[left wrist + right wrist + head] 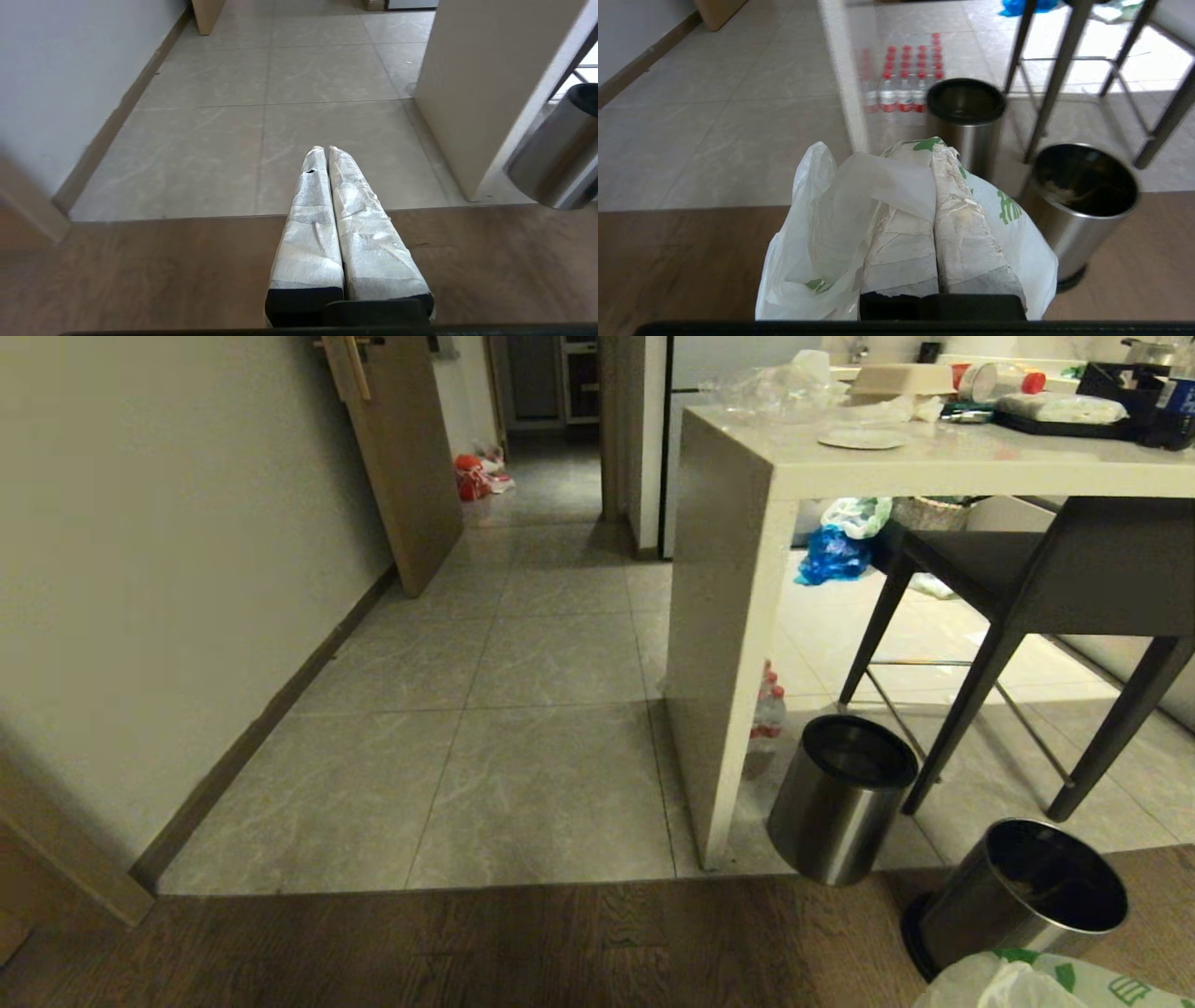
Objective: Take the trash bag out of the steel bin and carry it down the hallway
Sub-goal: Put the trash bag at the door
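The floor comprises two surfaces: large grey marbled tiles point(551, 663) running down the hallway point(546, 504), and dark wood planks point(523, 943) nearest the camera. One steel bin point(840, 798) stands on the tiles beside the white counter leg point(728, 644). A second steel bin point(1022, 896) stands on the wood planks. A pack of red-capped water bottles point(901, 77) rests on the tiles under the counter. A blue bag point(831, 558) lies farther back. Dark chair legs point(962, 709) stand on the tiles. A red-orange bag point(471, 476) lies at the hallway's far end.
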Controlling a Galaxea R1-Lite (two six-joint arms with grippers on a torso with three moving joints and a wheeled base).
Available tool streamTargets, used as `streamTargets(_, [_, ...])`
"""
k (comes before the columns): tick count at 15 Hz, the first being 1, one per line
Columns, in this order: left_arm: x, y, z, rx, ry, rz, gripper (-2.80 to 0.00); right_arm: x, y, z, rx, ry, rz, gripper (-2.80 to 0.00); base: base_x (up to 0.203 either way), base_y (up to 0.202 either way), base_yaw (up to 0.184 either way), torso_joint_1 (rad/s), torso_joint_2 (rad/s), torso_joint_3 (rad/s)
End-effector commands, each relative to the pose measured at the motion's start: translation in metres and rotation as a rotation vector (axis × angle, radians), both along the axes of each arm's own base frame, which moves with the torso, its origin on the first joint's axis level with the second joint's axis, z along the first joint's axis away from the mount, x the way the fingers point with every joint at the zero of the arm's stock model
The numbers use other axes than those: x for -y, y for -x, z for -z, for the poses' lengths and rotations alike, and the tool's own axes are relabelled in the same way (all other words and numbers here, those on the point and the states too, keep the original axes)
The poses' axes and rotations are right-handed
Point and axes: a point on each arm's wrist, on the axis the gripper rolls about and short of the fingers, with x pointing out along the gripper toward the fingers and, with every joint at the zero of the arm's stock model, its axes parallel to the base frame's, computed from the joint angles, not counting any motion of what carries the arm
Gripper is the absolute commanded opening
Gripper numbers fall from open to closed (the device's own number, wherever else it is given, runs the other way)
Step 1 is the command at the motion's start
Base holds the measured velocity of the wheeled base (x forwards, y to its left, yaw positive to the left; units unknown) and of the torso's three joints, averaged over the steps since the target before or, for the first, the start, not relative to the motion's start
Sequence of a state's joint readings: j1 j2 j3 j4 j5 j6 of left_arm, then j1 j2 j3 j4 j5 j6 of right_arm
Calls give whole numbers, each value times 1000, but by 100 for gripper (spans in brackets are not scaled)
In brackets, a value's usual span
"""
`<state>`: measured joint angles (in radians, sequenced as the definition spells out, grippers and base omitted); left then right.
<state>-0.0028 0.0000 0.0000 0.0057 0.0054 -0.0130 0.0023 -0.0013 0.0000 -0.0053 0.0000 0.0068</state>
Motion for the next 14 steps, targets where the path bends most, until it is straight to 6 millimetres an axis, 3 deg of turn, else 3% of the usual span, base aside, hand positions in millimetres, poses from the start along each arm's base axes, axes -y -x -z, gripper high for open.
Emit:
streamTargets(1, [0, 0, 0, 0, 1, 0, -280, 0, 0, 1, 0, -1, -1, -280, 0, 193, 1, 3, -2, 8])
streamTargets(14, [0, 0, 0, 1, -7, 0, -280, 0, 0, 1, 0, 1, -1, -280, 0, 193, 1, 3, 2, 4])
